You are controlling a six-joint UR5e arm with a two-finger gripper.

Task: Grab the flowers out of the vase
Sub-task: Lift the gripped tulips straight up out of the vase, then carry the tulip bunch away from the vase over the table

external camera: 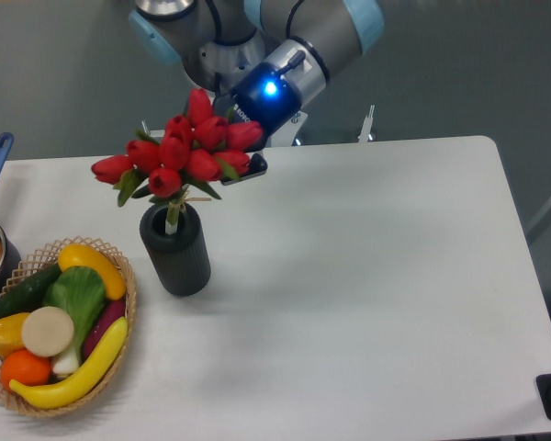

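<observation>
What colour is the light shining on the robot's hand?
Bright blue. It glows on the wrist just behind the gripper, clear in the fixed camera view, above the red flowers.
</observation>
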